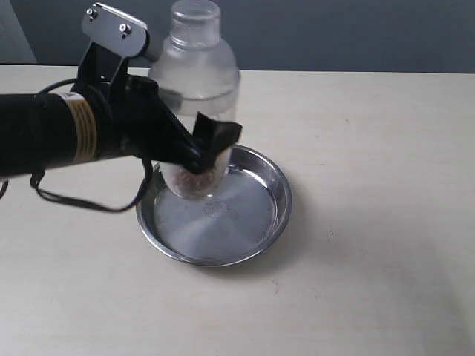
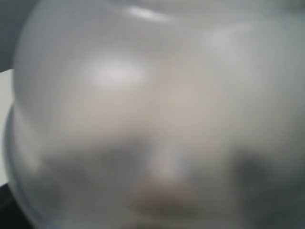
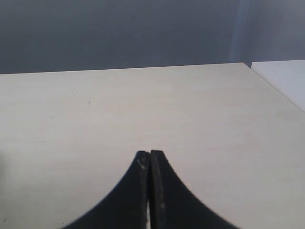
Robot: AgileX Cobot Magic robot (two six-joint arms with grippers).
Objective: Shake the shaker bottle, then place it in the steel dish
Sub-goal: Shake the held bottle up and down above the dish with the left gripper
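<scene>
The frosted shaker bottle [image 1: 194,74] stands upright, its base with brownish bits over the back left of the steel dish [image 1: 256,230]; whether the base touches the dish I cannot tell. My left gripper [image 1: 204,148] reaches in from the left and is shut on the bottle's lower body. The left wrist view is filled by the blurred bottle [image 2: 157,109], so its fingers are mostly hidden there. My right gripper [image 3: 150,155] is shut with nothing in it, over bare table, and does not show in the exterior view.
The light wooden table [image 1: 371,148] stretches to the right of the dish. A black cable [image 1: 89,200] hangs from the left arm near the dish's left rim. A grey wall [image 3: 119,28] backs the table.
</scene>
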